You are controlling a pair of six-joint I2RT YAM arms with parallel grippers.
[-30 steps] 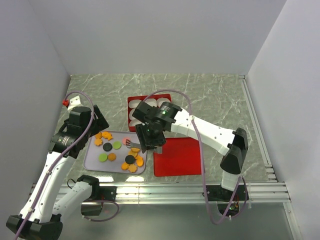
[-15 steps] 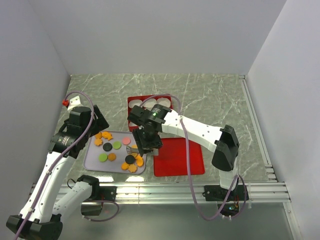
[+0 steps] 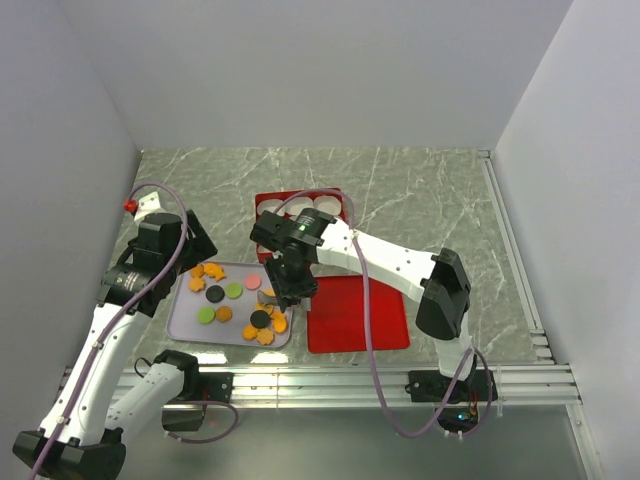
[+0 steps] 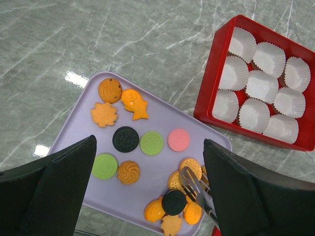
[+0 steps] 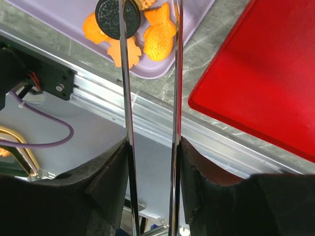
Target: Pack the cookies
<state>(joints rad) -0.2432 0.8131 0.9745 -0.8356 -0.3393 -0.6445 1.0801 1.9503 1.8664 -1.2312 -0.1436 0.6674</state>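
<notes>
The cookies (image 4: 151,143) lie on a lavender tray (image 4: 86,162): orange flower and round ones, green, black and pink discs. They also show in the top view (image 3: 233,290). My right gripper (image 3: 285,283) is shut on metal tongs (image 5: 127,73), whose two arms run between its fingers (image 5: 106,182). The tong tips (image 4: 194,182) are open over the pile of orange cookies at the tray's near right corner, beside a black cookie (image 5: 117,17). My left gripper (image 4: 150,167) is open and empty, high above the tray, and shows in the top view (image 3: 185,250).
A red box (image 4: 222,61) holding several white paper cups (image 4: 262,86) stands behind the tray's right end. A flat red lid (image 3: 357,313) lies right of the tray. A metal rail (image 5: 147,118) runs along the table's near edge.
My right gripper has moved down and a little left with the tongs, and its forearm has swung in towards the tray. The left arm has not moved.
</notes>
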